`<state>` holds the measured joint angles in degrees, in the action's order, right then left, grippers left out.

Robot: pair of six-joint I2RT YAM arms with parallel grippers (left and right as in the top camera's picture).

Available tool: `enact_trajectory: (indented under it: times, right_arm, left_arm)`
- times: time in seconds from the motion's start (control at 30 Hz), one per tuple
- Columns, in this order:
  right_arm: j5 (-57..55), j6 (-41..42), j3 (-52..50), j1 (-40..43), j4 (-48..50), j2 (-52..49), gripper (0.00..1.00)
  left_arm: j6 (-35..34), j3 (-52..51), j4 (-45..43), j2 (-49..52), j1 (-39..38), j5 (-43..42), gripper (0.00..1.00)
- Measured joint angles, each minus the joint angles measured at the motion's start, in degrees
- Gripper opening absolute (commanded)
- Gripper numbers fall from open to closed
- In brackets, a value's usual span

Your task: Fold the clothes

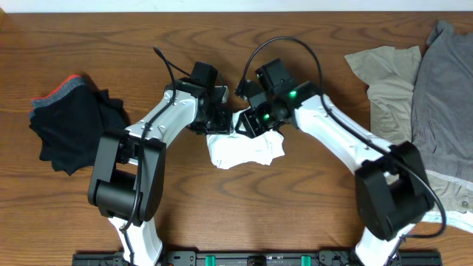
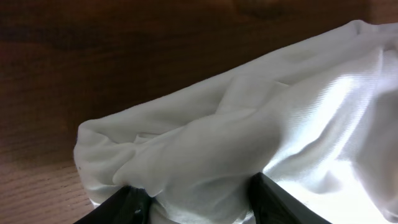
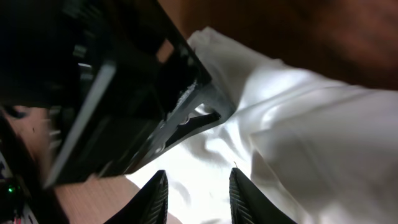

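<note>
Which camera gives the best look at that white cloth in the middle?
The overhead view: the white cloth shows nearly whole, crumpled on the table. The left wrist view shows only close-up folds between its jaws; the right wrist view shows part of it, half hidden by black hardware.

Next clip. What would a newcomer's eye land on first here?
Both arms meet mid-table over a crumpled white garment, with the left gripper and right gripper almost touching at its far edge. The left wrist view shows cloth bunched between the fingers. A heap of black clothes with an orange-red edge sits far left, and a beige garment and a grey garment lie at the right edge.
</note>
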<state>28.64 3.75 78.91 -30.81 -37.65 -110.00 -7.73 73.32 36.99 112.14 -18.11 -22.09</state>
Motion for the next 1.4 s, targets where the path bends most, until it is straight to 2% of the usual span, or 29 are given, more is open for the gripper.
enact_trajectory:
  times: [0.13, 0.4, 0.6, 1.07, 1.23, 1.4]
  right_arm:
    - [-2.47, -0.15, -0.02, -0.13, -0.07, -2.08, 0.33]
    - [-21.46, 5.09, -0.02, 1.27, -0.85, -2.89, 0.35]
    - [-26.75, 7.41, -0.07, 4.98, -3.56, -2.89, 0.35]
    - [-27.12, 8.68, -1.01, 5.51, -8.2, -0.07, 0.39]
    - [-25.49, 6.86, -1.16, 5.57, -8.44, 8.98, 0.4]
    - [-19.58, 4.68, -0.98, 5.42, -9.88, 14.51, 0.4]
  left_arm:
    - [0.0, 0.0, -0.02, 0.0, 0.0, 0.0, 0.54]
    - [0.0, 0.0, 0.13, 0.0, 0.0, 0.0, 0.54]
    - [0.0, 0.02, 0.26, 0.0, 0.0, 0.0, 0.54]
    - [0.0, 0.09, 3.76, -1.2, -0.22, 0.02, 0.55]
    - [0.0, -0.96, 4.09, -8.02, -0.24, 1.09, 0.55]
    - [-0.02, -0.96, 0.07, -16.17, -0.24, 4.52, 0.55]
